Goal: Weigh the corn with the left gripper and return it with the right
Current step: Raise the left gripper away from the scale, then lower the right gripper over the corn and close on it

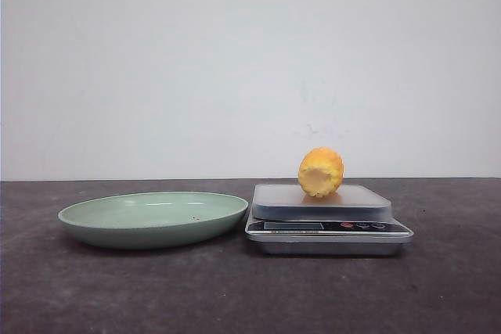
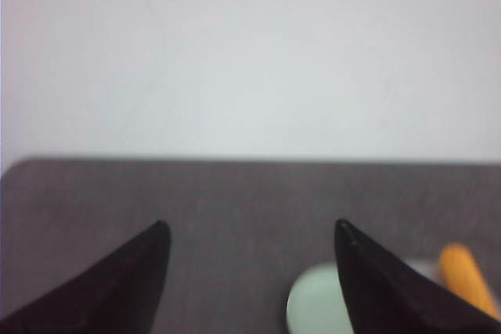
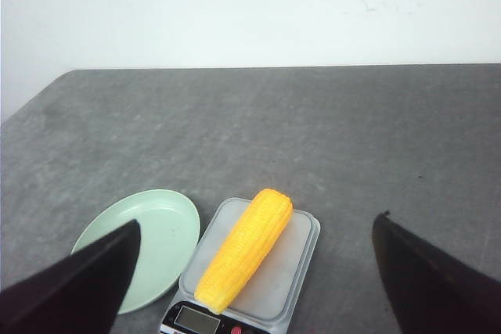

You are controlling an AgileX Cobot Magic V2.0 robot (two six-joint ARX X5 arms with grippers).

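The corn [image 1: 321, 172] is a yellow cob lying lengthwise on the scale's platform [image 1: 329, 202], its pale cut end facing the front camera. In the right wrist view the corn [image 3: 244, 249] stretches across the scale [image 3: 291, 271], well below and beyond my right gripper [image 3: 260, 219], which is open and holds nothing. My left gripper [image 2: 252, 228] is also open and empty, above bare table. The corn [image 2: 467, 278] shows beside its far finger. Neither gripper appears in the front view.
A shallow green plate [image 1: 153, 218] sits just left of the scale, nearly touching it, and shows in both wrist views [image 3: 168, 232] [image 2: 313, 303]. The scale's display and buttons [image 1: 329, 227] face the front. A white wall stands behind the dark grey table [image 1: 235, 295].
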